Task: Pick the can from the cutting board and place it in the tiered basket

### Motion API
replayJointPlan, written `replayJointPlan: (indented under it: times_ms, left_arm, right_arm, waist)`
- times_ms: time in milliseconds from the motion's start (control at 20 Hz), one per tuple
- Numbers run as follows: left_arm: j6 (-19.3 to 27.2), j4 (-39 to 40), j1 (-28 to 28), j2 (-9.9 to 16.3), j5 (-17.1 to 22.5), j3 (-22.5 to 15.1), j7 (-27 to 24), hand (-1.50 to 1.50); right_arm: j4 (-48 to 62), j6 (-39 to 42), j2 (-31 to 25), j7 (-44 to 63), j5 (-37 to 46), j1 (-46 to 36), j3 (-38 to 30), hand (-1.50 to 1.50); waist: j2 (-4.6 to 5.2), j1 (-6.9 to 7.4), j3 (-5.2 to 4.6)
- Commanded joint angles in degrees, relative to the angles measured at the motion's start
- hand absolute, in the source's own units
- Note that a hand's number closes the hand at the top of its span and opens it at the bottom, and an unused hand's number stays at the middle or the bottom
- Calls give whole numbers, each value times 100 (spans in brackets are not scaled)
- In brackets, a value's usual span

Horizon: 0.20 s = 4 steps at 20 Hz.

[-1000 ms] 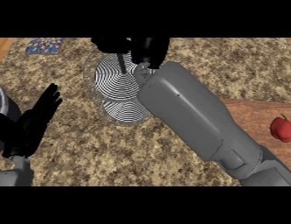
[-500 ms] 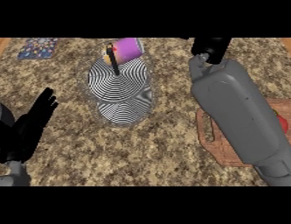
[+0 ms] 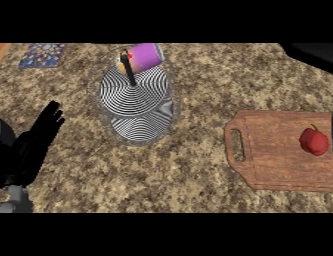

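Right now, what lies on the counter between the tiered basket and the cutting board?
In the head view, nothing: only bare speckled counter separates the tiered basket from the cutting board, which carries a red bell pepper.

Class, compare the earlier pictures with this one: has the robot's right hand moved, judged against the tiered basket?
Yes. The right hand has swung from over the tiered basket to the view's upper right, leaving the can lying in the basket's top.

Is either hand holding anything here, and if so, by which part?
Nothing is visibly held. The left hand rests open at the view's left edge, fingers up. The right hand is mostly out of view. The purple can lies in the tiered basket.
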Motion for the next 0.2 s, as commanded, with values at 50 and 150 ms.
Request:
replayJointPlan:
  times_ms: [50,150]
  left_arm:
    - [-191,68,16,106,140,152,-69,0]
    - [-200,-61,-13,181,143,221,-25,0]
  right_arm:
    - [-1335,723,-825,-190,-895,1173,-790,-150]
    - [-1508,868,-826,-429,-1061,1668,-888,-150]
  waist:
    - [19,26,2]
    - [24,56,2]
